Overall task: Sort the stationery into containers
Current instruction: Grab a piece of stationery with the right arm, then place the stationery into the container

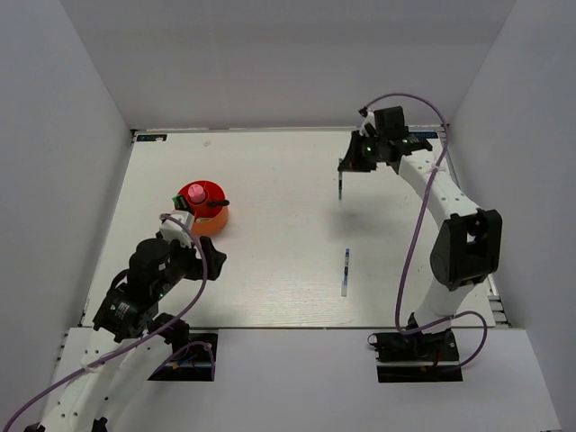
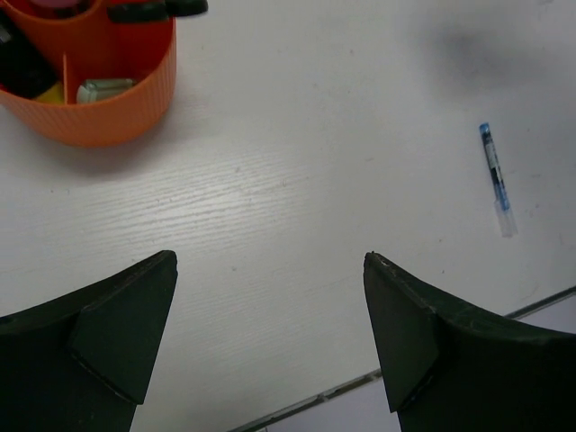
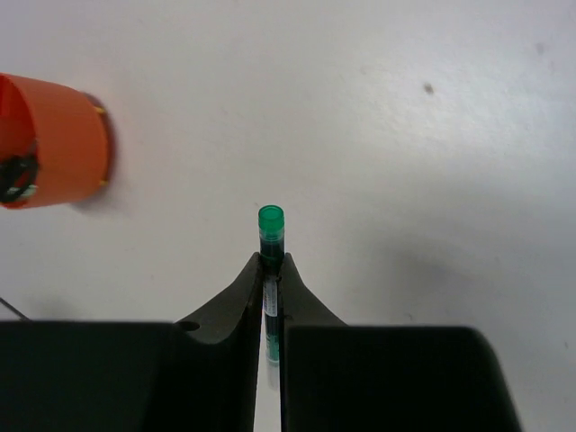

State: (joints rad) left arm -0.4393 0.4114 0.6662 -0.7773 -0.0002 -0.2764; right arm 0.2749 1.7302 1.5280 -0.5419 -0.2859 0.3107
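Observation:
The round red-orange organiser (image 1: 205, 216) stands at the left of the table and holds a pink-capped glue stick (image 1: 195, 193), black scissors handles and other items; it also shows in the left wrist view (image 2: 99, 81) and the right wrist view (image 3: 54, 139). My right gripper (image 1: 345, 168) is at the far right, raised, shut on a thin green-capped pen (image 3: 271, 236) that hangs below it (image 1: 341, 186). A thin blue pen (image 1: 346, 271) lies on the table mid-right, also in the left wrist view (image 2: 496, 178). My left gripper (image 2: 270, 270) is open and empty, just near of the organiser.
The white table (image 1: 279, 243) is walled in by grey panels on three sides. Its near edge runs behind my left gripper's fingertips (image 2: 396, 333). Purple cables loop along both arms.

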